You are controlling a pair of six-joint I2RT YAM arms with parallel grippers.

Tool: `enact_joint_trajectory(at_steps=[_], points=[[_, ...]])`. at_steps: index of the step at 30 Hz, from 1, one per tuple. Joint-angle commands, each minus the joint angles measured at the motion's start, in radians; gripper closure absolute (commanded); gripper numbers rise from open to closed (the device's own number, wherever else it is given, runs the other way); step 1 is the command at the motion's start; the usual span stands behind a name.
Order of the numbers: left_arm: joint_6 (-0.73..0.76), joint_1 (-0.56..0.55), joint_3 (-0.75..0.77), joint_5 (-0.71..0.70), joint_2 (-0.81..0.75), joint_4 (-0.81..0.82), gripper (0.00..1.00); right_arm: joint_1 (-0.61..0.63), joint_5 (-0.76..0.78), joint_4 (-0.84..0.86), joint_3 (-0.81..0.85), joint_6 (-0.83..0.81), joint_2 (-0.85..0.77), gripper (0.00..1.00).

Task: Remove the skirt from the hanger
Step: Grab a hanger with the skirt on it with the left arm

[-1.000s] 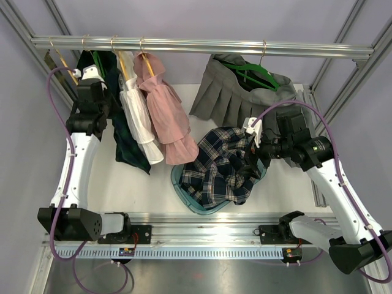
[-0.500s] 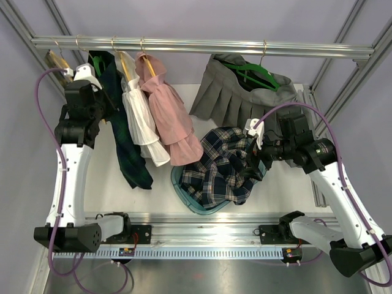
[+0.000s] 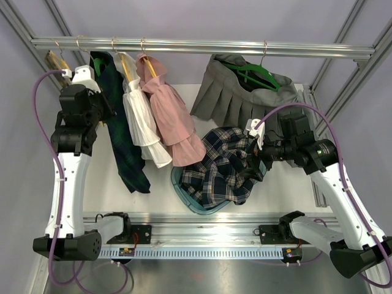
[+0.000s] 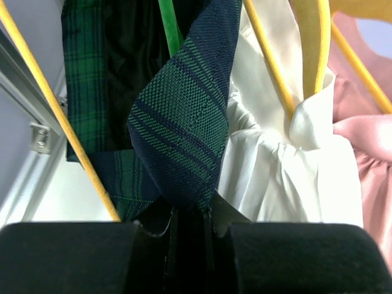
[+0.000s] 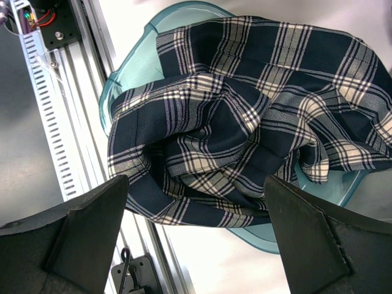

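A dark green and navy plaid skirt [image 3: 125, 153] hangs from a green hanger [image 3: 98, 61] at the left end of the rail. My left gripper [image 3: 98, 103] is shut on a fold of its fabric near the waist. In the left wrist view that fold [image 4: 184, 122] runs down between the closed fingers of the left gripper [image 4: 188, 215], and the green hanger [image 4: 168, 24] rises behind it. My right gripper [image 3: 254, 162] stands open over a navy and white plaid skirt [image 3: 217, 162] lying in a teal basket [image 3: 184, 190]. The right gripper [image 5: 196, 202] holds nothing.
A white dress [image 3: 144, 122] and a pink dress [image 3: 174, 116] hang on yellow hangers right beside the green skirt. A grey pleated skirt [image 3: 229, 101] hangs on another green hanger [image 3: 254, 73] at the right. The metal rail [image 3: 202, 46] spans the back.
My left arm has pulled back to the left with the green skirt's fabric, and the skirt's lower part has swung left. The right arm has hardly moved.
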Motion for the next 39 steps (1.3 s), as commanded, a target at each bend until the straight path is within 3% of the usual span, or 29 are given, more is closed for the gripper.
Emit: enact_joint_trajectory(at_steps=[1,9,26,39], points=[[0.135,-0.004,0.020,0.016,-0.122,0.283,1.00,-0.007,-0.027,0.003,0.017,-0.007,-0.018,0.01],[0.276,-0.004,-0.050,0.017,-0.177,0.360,1.00,-0.011,-0.032,0.018,0.010,-0.001,-0.015,0.00],[0.228,-0.006,0.015,-0.077,-0.125,0.491,1.00,-0.014,-0.029,0.030,-0.012,0.002,-0.035,0.01],[-0.159,-0.004,-0.092,-0.095,-0.131,0.610,1.00,-0.017,-0.026,0.037,-0.036,0.005,-0.052,0.00]])
